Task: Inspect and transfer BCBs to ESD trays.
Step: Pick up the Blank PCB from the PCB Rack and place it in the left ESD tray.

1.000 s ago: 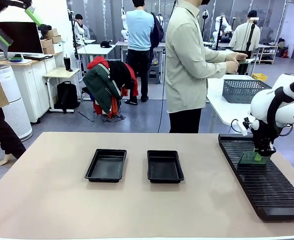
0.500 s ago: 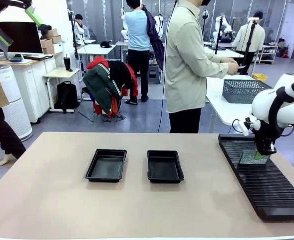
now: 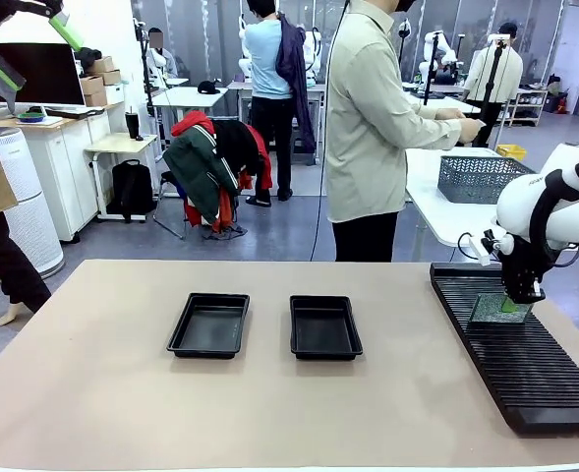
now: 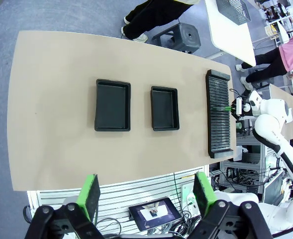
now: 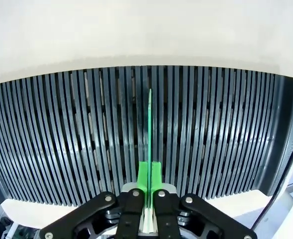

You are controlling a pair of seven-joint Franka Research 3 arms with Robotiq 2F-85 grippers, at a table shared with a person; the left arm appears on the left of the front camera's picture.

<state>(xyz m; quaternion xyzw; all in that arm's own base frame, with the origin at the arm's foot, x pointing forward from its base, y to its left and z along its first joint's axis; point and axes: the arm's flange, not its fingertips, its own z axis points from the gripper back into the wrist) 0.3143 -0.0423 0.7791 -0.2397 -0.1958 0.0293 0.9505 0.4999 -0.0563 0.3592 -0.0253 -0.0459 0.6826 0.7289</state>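
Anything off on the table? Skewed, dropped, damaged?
Nothing stands out. Both shallow black plastic trays sit flat and empty, the long black ribbed rack lies square, and the right hand pinches one thin green circuit board upright.

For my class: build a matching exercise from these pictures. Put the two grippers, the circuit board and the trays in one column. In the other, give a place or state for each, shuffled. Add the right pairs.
Column one:
1 left gripper
2 right gripper
3 BCB
4 ESD trays

Column two:
A on edge over the slotted rack
B open, high above the table
C side by side, mid-table
D shut on the BCB

Pairs: 1-B, 2-D, 3-A, 4-C
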